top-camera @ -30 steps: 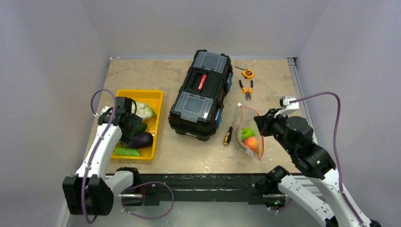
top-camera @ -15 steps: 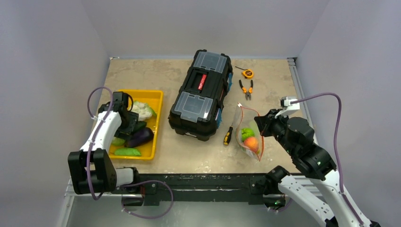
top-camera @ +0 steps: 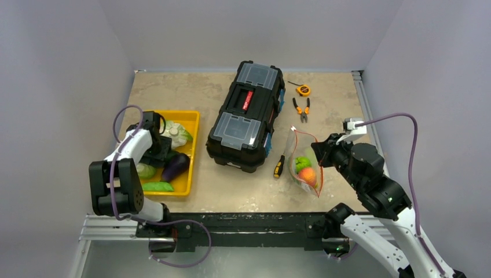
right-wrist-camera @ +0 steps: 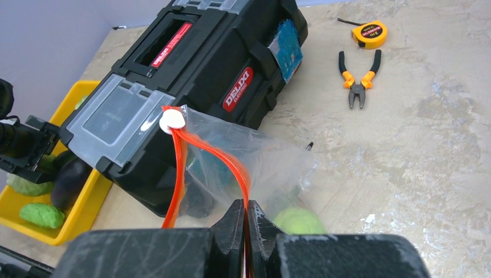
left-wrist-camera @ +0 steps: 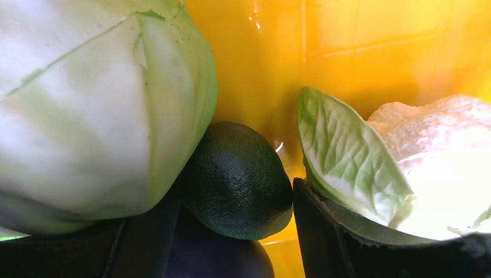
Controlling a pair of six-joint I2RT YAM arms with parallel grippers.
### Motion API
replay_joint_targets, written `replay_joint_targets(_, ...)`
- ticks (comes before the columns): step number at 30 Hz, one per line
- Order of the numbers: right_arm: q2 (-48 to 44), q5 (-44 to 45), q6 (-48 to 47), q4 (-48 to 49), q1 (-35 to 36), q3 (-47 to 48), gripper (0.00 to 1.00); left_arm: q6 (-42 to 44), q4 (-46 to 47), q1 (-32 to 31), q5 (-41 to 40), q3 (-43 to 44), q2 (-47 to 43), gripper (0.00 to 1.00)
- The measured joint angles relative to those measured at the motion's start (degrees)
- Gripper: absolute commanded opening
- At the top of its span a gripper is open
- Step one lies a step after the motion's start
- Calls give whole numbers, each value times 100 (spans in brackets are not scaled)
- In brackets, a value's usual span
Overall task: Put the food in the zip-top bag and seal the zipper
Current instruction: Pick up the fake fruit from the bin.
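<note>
The clear zip-top bag [top-camera: 302, 152] stands right of the toolbox with a green piece [top-camera: 301, 163] and an orange piece [top-camera: 308, 175] inside. My right gripper [top-camera: 317, 155] is shut on its red-orange zipper [right-wrist-camera: 226, 159]; the bag mouth gapes, with the white slider [right-wrist-camera: 172, 120] at the far end. My left gripper [top-camera: 159, 152] is down in the yellow tray [top-camera: 194, 150], open, its fingers either side of a dark green piece [left-wrist-camera: 237, 179] lying beside the purple eggplant [top-camera: 173, 167]. The cabbage [left-wrist-camera: 87, 104] and the cauliflower [left-wrist-camera: 451, 156] flank it.
A black toolbox [top-camera: 246, 116] lies mid-table. A black-and-yellow screwdriver [top-camera: 280, 165] lies between it and the bag. Orange-handled pliers [top-camera: 301, 109] and a yellow tape measure [top-camera: 303, 90] lie at the back right. Green pieces [top-camera: 157, 186] lie at the tray's near end.
My left elbow has moved forward and the gripper has moved deeper among the food in the tray. The right arm and the bag have not moved.
</note>
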Motion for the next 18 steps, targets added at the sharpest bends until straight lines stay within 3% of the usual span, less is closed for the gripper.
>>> replay_joint_targets(10, 4, 0, -2, -2, 0, 0, 0, 52, -4, -2, -4, 0, -269, 54)
replay_joint_targets(18, 11, 2, -2, 0, 0, 0, 0, 680, 85, 0, -85, -22, -2341, 54)
